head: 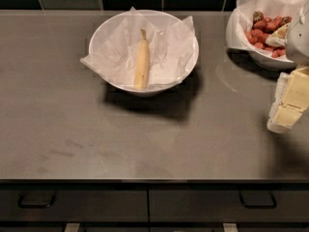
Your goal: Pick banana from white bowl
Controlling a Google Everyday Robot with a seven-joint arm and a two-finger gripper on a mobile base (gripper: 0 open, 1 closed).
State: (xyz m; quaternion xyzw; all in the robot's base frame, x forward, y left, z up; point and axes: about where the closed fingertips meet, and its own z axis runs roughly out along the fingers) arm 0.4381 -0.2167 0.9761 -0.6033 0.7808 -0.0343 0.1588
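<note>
The pale-yellow banana (pixel 142 61) lies lengthwise in the white bowl (pixel 109 25), stem tip pointing away from me, on crinkled white paper whose corners stick out past the rim. The bowl stands at the middle back of the grey counter. My gripper (pixel 288 103) hangs at the right edge of the view, above the counter and well to the right of the bowl, below the strawberry bowl. It holds nothing that I can see.
A second white paper-lined bowl with red strawberries (pixel 267 30) stands at the back right, partly behind my arm. A dark tiled wall runs behind the counter (pixel 72 129). Drawers with handles (pixel 257 200) lie under the front edge.
</note>
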